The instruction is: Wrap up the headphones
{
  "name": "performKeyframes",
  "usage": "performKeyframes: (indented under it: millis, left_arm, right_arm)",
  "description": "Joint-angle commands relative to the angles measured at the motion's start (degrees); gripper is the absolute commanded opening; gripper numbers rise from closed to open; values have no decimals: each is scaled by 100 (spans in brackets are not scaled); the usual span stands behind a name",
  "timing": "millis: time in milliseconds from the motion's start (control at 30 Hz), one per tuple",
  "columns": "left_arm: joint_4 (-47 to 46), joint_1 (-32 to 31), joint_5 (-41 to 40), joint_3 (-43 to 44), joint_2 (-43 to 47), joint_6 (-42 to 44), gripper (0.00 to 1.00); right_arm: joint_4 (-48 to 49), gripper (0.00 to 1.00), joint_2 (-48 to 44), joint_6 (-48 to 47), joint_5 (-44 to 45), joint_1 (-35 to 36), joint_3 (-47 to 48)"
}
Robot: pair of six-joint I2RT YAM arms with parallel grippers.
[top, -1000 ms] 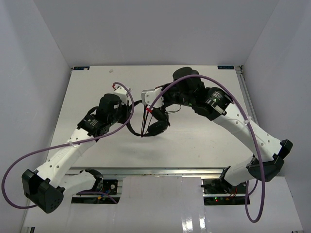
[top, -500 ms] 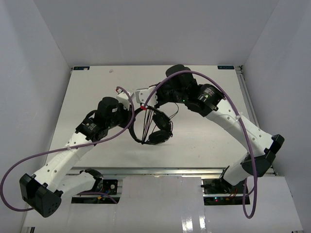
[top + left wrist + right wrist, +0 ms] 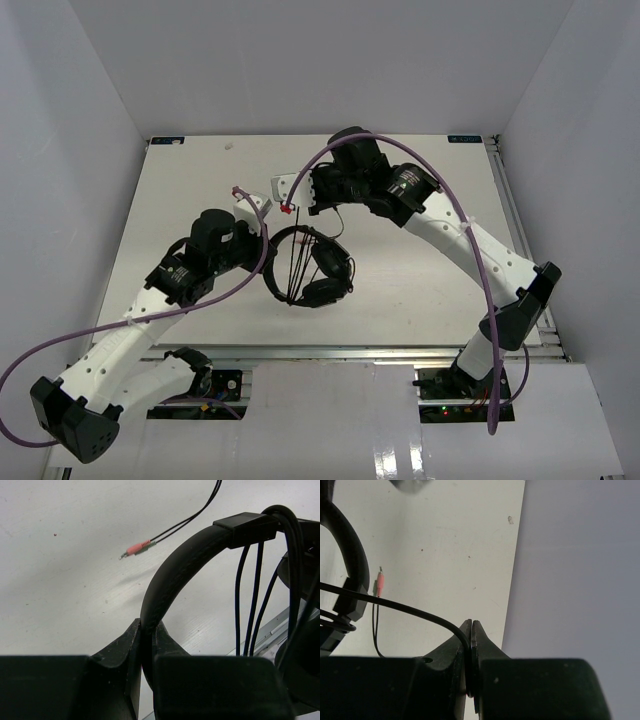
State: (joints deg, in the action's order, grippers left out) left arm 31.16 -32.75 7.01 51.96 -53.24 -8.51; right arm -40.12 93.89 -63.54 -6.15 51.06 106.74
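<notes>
Now the left claw (image 3: pixel 146 632) is clamped narrow on the headband (image 3: pixel 175 565), while the right claw (image 3: pixel 471 630) pinches the thin cord (image 3: pixel 405 607) between its tips. Too hard a pull from the right could slip the cord free or drag the band from the left's hold, slackening the loops. The headphones (image 3: pixel 333 258) sit over the middle of the surface (image 3: pixel 200 190). They are black, with several cord strands crossing the arch and the reddish plugs (image 3: pixel 136 548) loose.
</notes>
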Motion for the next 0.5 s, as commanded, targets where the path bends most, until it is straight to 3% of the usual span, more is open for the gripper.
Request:
performKeyframes:
  millis: [0, 467]
  left_arm:
    - [-240, -29, 215, 15, 321, -90, 0]
    - [-65, -29, 132, 209, 358, -110, 0]
  right_arm:
    - [250, 8, -6, 181, -199, -252, 325]
    - [79, 8, -90, 406, -734, -878, 140]
